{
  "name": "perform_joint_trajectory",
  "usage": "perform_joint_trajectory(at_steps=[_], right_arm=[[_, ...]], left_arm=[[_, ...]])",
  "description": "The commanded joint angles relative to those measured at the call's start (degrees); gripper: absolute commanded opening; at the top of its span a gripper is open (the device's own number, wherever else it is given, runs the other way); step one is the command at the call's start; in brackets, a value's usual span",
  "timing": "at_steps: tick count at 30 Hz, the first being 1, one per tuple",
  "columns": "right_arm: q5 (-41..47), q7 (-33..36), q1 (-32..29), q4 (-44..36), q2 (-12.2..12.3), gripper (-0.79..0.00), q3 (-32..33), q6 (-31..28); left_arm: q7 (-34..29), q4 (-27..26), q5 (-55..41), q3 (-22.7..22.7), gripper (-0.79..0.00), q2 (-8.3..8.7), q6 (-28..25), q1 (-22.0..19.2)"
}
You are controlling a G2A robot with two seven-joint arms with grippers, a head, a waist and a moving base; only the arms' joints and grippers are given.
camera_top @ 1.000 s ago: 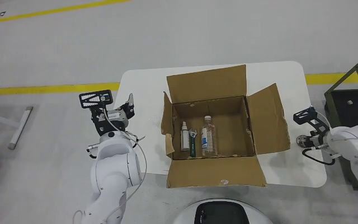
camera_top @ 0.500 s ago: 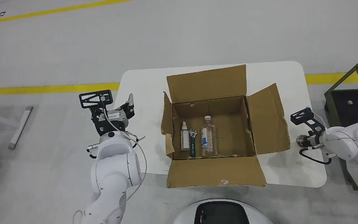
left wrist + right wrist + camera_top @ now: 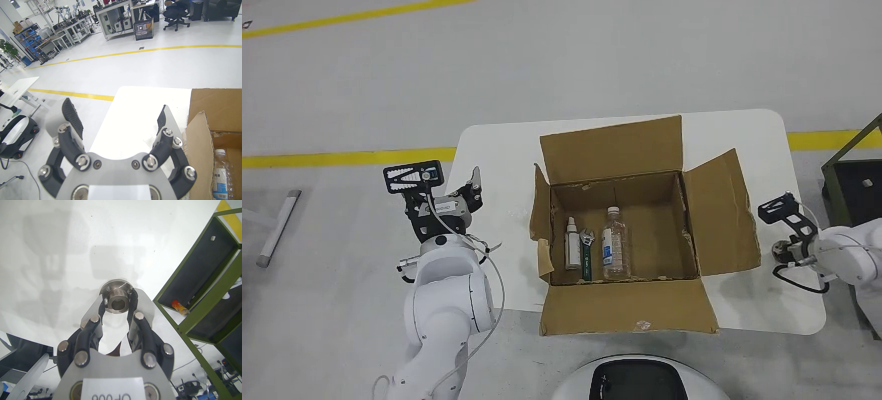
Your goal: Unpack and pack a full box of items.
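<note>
An open cardboard box (image 3: 612, 150) stands in the middle of the white table (image 3: 502, 160). Inside lie a white spray bottle (image 3: 572, 245), a wrench (image 3: 587, 255) and a clear water bottle (image 3: 614, 245) side by side. My left gripper (image 3: 475, 186) hangs open off the table's left edge, nothing between its fingers; the left wrist view has the left gripper (image 3: 115, 106) beside the box wall (image 3: 196, 128) and the water bottle (image 3: 220, 170). My right gripper (image 3: 118, 298) is part open around a round metal flange (image 3: 117, 303), and the right gripper (image 3: 783, 250) sits at the table's right edge.
A green metal rack (image 3: 852, 185) stands just right of the table, with an orange can (image 3: 178, 307) on one shelf of the rack (image 3: 189, 285). The box flaps spread outward on all sides. Bare table shows left and right of the box.
The right arm has shifted a little to the left, toward the box, with the flange not yet held. The left arm has stayed still.
</note>
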Motion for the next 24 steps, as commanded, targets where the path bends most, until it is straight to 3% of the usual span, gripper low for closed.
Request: perform_joint_trajectory(at_steps=[1, 13, 18, 23, 24], right_arm=[[0.0, 0.0, 0.1, -0.1, 0.0, -0.474, 0.0, 0.1], [0.3, -0.1, -0.2, 0.1, 0.0, -0.459, 0.7, 0.6], [0.5, -0.3, 0.3, 0.9, -0.2, -0.502, 0.0, 0.7], [0.2, -0.3, 0.7, 1.4, -0.3, -0.61, -0.6, 0.7], [0.1, -0.4, 0.8, 1.5, -0.3, -0.785, -0.7, 0.8]], left_arm=[[0.0, 0.0, 0.0, 0.0, 0.0, 0.0, 0.0, 0.0], [0.0, 0.0, 0.0, 0.0, 0.0, 0.0, 0.0, 0.0], [0.0, 0.0, 0.0, 0.0, 0.0, 0.0, 0.0, 0.0], [0.0, 0.0, 0.0, 0.0, 0.0, 0.0, 0.0, 0.0], [0.0, 0.0, 0.0, 0.0, 0.0, 0.0, 0.0, 0.0]])
